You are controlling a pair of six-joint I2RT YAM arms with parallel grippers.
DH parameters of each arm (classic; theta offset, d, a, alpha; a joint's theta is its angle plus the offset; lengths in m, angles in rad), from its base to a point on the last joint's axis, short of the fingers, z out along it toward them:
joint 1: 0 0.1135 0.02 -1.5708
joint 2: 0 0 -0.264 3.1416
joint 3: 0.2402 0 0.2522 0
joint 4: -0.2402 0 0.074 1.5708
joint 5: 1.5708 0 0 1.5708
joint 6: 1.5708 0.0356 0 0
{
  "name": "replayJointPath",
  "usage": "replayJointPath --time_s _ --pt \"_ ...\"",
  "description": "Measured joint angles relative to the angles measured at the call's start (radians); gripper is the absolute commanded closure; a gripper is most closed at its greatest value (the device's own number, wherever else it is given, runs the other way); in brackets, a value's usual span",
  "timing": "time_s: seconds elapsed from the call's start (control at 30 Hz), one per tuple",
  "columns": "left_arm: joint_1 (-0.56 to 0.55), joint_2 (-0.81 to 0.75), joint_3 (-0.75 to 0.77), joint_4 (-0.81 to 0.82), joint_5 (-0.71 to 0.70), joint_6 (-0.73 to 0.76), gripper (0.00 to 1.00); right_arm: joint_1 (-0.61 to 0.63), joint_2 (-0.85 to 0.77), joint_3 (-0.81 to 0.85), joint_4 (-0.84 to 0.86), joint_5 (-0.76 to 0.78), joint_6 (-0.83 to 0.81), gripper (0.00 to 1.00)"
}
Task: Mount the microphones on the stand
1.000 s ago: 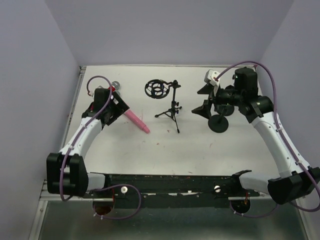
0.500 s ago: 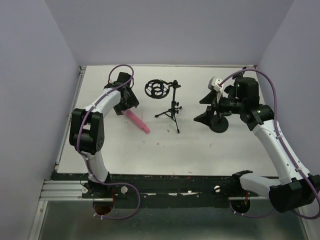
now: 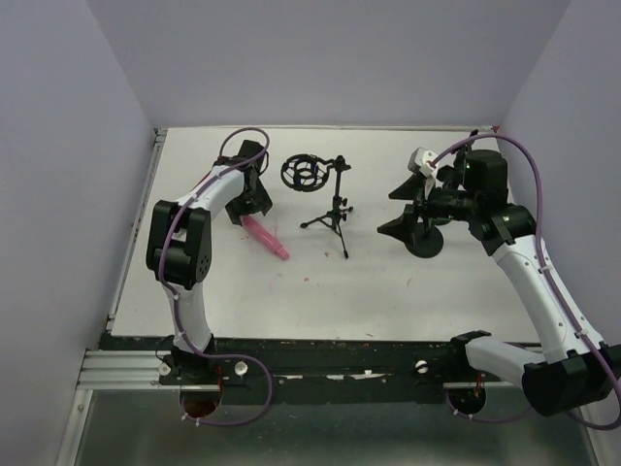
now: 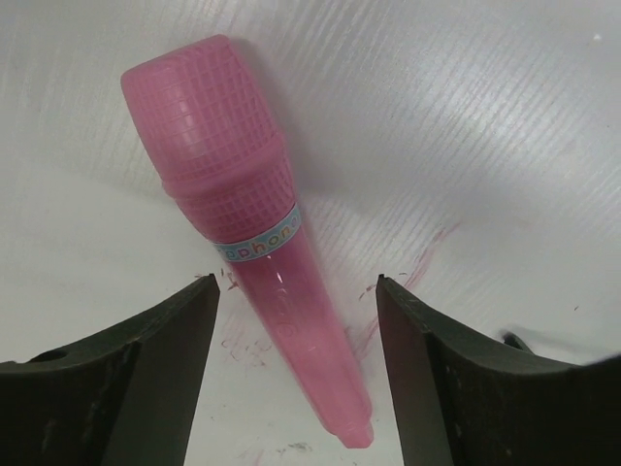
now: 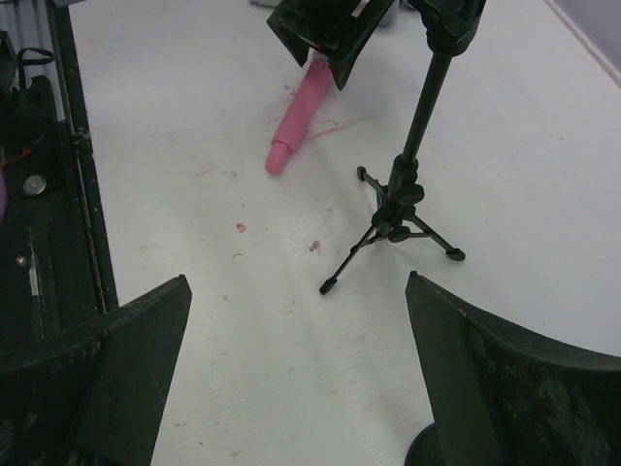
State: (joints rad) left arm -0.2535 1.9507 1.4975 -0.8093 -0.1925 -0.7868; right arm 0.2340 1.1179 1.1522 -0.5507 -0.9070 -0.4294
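- Noted left arm (image 3: 179,252) reaching forward, wrist bent, left gripper (image 3: 254,199) tipped down over pink mic (image 4: 252,223).
- Fingers (image 4: 146,379) part-wide, astride mic's handle, gap each side, no contact.
- Mic flat on table (image 3: 388,282), just left of stand (image 3: 333,209).
- Found right gripper (image 5: 296,286) spread wide, holding nothing, facing stand.

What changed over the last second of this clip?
The left arm reached down and the left hand swung rightward over the pink microphone, jaws narrowing astride it without touching. The right hand barely shifted, open. The microphone and tripod stand stayed put.
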Motion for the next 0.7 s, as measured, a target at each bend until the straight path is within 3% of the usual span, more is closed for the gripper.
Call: replayJointPath --time_s 0.3,0.7 --pt "-0.018 0.007 -0.006 -0.032 -0.018 0.003 0.44 -0.020 -0.033 0.000 0.000 -0.003 0.011 0.00" --pt "-0.045 -0.084 -0.190 -0.011 0.032 -0.055 0.43 -0.020 -0.044 0.000 -0.008 -0.009 0.010 0.00"
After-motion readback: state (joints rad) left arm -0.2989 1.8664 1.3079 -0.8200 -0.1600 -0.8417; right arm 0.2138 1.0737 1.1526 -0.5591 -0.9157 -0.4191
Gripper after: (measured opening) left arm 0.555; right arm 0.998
